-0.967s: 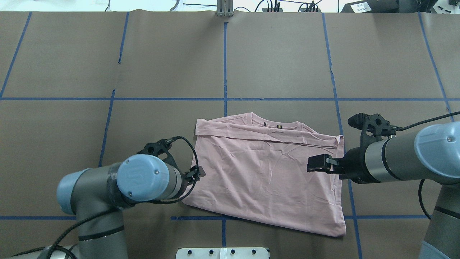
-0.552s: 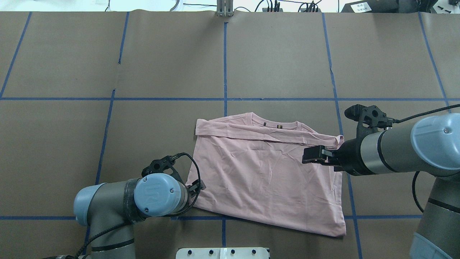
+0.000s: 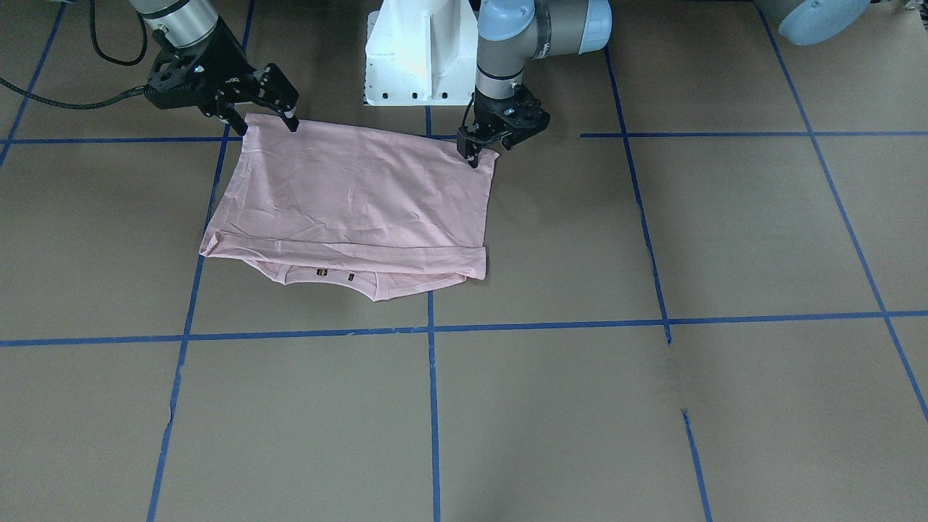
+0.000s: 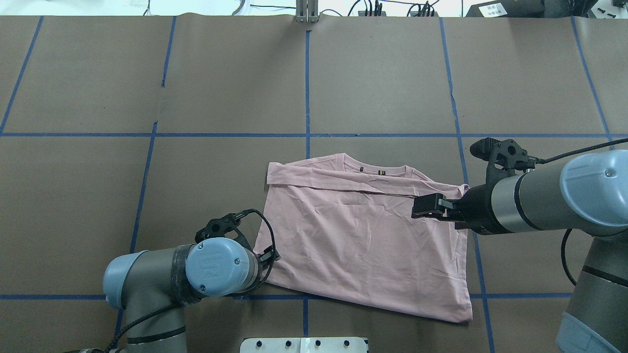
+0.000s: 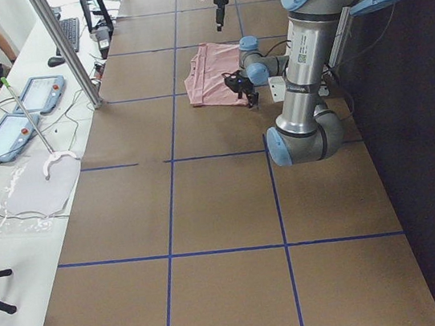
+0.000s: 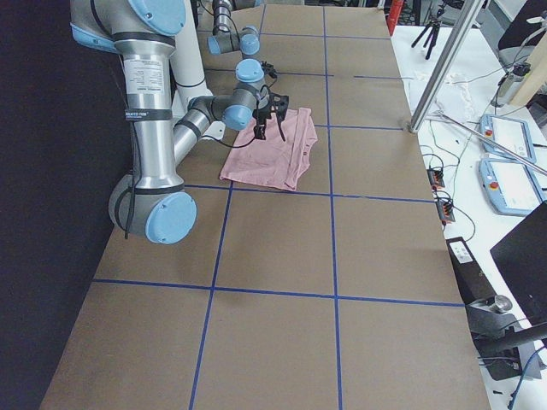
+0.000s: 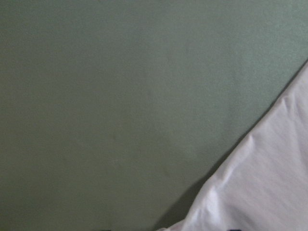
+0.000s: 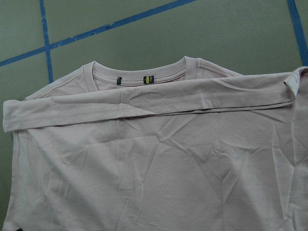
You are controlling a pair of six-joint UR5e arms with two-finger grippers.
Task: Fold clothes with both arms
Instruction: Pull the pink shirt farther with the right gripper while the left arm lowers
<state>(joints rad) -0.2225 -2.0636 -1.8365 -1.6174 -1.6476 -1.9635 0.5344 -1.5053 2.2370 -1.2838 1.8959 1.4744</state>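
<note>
Evidently left claw [image 3: 487, 150] and right claw [image 3: 264, 128] gape at T-shirt [image 3: 355, 196] edges near white pedestal [image 3: 413, 51].

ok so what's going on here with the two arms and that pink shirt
Two robot arms are partway through folding a pale pink T-shirt that lies flat on the brown table, collar away from the robot, with a band of cloth already folded across below the collar. The left gripper is down at the shirt's near corner on the robot's left; whether it has pinched the cloth I cannot tell. The right gripper is open and hangs over the shirt's right side, seemingly clear of it.
</note>
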